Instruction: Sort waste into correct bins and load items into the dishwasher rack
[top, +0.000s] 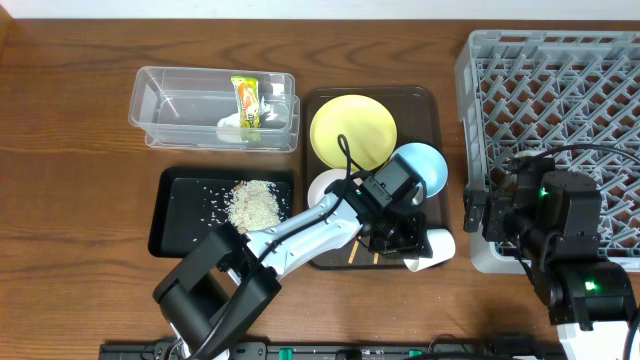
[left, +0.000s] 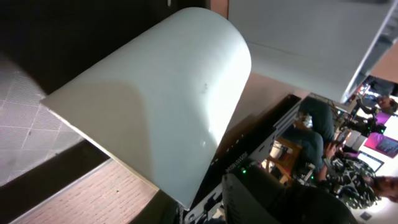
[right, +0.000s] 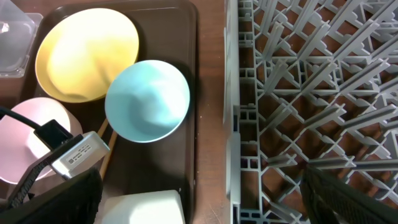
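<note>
My left gripper (top: 400, 240) reaches over the brown serving tray and is part open around the rim of the small white cup (top: 435, 248), which is tipped on its side at the tray's front right corner. The cup fills the left wrist view (left: 161, 93). The yellow plate (top: 352, 130), light blue bowl (top: 420, 165) and white bowl (top: 325, 185) sit on the tray. The chopsticks (right: 104, 149) lie mostly hidden under my left arm. My right gripper (right: 202, 186) is open and empty over the left front edge of the grey rack (top: 560, 90).
The clear tub (top: 170, 105) at back left holds the green-and-yellow wrapper (top: 247, 102) and the white paper scrap (top: 232, 128). The black tray (top: 180, 220) holds the rice scraps (top: 255, 203). The brown serving tray (top: 420, 100) stands close beside the rack.
</note>
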